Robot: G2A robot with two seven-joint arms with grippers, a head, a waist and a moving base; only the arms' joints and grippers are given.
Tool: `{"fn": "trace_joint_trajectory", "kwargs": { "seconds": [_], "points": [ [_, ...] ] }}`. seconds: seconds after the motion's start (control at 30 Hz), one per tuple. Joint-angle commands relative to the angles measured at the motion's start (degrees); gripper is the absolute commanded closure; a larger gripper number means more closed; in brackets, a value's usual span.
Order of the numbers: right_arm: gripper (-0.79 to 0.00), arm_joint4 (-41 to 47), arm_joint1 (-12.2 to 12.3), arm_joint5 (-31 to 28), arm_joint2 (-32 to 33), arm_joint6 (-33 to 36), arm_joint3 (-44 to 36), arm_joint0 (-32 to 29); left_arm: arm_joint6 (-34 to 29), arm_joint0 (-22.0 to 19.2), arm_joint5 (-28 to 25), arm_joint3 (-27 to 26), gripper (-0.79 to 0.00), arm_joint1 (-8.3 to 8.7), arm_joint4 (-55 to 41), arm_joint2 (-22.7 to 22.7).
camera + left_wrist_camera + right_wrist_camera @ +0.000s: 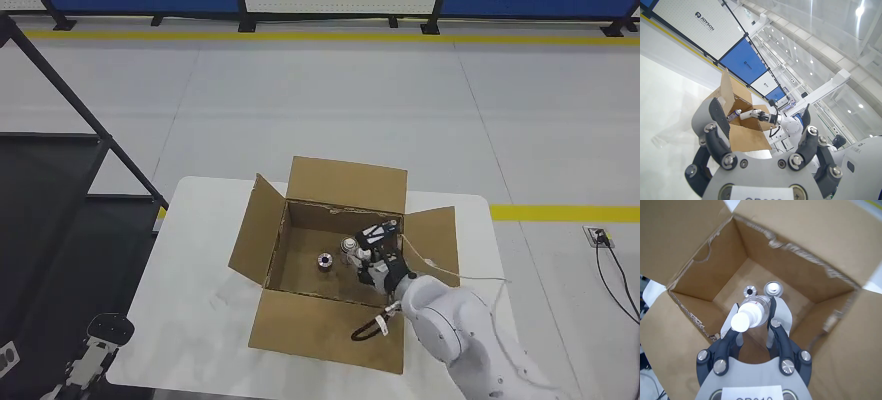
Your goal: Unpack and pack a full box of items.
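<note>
Bottle: a clear bottle [751,313] with a white cap, gripped by the right jaws, which are closed on its sides.
Long axis: in line with the jaws, cap toward the wrist, base toward the box floor.
Place: inside the mouth of the open box [325,335], above its floor, on the right arm's [450,325] side.
Neighbours: 1 spray can [773,289] and 1 small metal ring [749,291] stand on the floor just beyond the bottle's base, near each other.
Room: all 4 flaps are folded outward, and the way straight up looks free.
Left jaws: wide open and empty, by the desk's [200,270] near-left corner, well apart from the box.
Nearer arm: the right.
Risk: lowering the bottle here would likely knock the can.
</note>
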Motion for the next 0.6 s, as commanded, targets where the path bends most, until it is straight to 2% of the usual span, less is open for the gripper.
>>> {"fn": "trace_joint_trajectory", "kwargs": {
  "seconds": [0.0, 0.1, 0.23, 0.3, 0.57],
  "points": [
    [0.0, -1.42, 0.89, 0.46, 5.78, -1.68, -6.97, -6.52, 0.0, 0.0, 0.0, 0.0, -0.785, 0.0, 0.0, 0.0],
    [0.0, -0.7, 1.75, 0.4, 13.22, -3.77, -11.39, -13.46, 0.0, 0.0, 0.0, 0.0, -0.785, 0.0, 0.0, 0.0],
    [0.0, 0.16, 2.23, 2.88, 20.42, -3.49, -11.73, -19.12, 0.0, 0.0, 0.0, 0.0, -0.785, 0.0, 0.0, 0.0],
    [0.0, 0.33, 2.2, 4.85, 21.87, -3.43, -10.77, -19.96, 0.0, 0.0, 0.0, 0.0, -0.785, 0.0, 0.0, 0.0],
    [0.0, 8.24, 2.03, 0.7, 24.93, -6.99, 0.06, -18.01, 0.0, 0.0, 0.0, 0.0, -0.785, 0.0, 0.0, 0.0]
  ]
}}
